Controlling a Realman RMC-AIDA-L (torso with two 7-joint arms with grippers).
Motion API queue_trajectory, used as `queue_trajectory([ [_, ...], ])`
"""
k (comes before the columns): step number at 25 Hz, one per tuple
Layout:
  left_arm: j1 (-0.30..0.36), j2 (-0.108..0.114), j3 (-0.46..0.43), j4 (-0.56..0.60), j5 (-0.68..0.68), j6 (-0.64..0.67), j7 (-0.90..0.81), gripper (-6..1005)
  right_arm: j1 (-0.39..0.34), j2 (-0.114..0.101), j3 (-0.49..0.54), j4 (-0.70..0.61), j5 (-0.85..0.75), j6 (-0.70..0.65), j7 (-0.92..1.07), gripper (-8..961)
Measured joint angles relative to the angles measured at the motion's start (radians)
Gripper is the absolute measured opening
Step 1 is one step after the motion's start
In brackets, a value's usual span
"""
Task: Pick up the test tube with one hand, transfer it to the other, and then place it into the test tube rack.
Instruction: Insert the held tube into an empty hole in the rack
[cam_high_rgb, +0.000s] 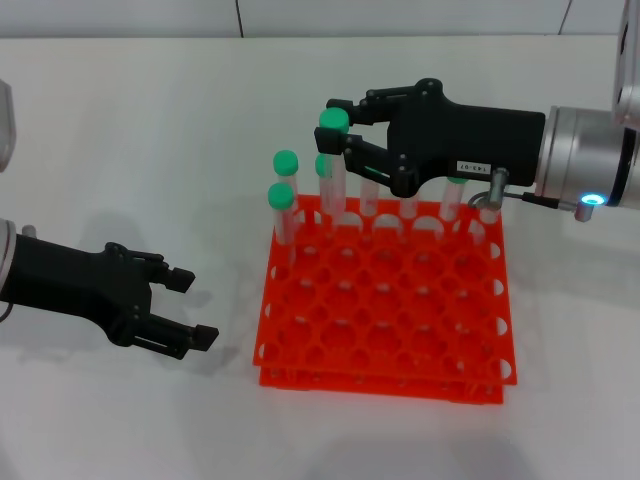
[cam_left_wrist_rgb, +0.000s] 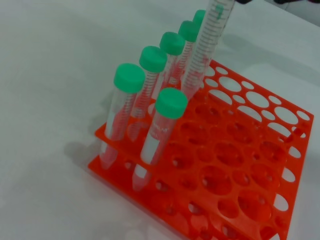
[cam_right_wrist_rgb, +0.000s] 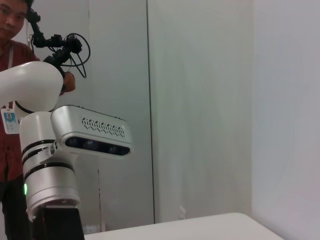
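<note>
— Head view?
— The right gripper (cam_high_rgb: 345, 128) pinches the test tube (cam_high_rgb: 333, 165) upright over the test tube rack (cam_high_rgb: 390, 300); the left gripper (cam_high_rgb: 190, 305) is spread, above the surface.
— Left wrist?
— Tip near a hole — placing, I'd judge. Next: lower straight.
— Right wrist?
— The robot's body and a person behind it.

Slim clear plastic test tube (cam_high_rgb: 333, 165): green cap, faint printed graduation marks. Bright orange-red plastic rack (cam_high_rgb: 385, 310): grid of round holes. Both hands black; right hand (cam_high_rgb: 338, 125) bears small white printed label. Surface (cam_high_rgb: 130, 130) plain white.
</note>
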Motion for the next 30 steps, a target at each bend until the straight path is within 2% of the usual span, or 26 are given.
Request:
queue_trajectory([
  [30,-0.002,0.0,0.0,-0.01,-0.003,-0.013,0.015,878,0.031,0.002,-0.119,0.081,0.091,0.095,-0.05,266],
])
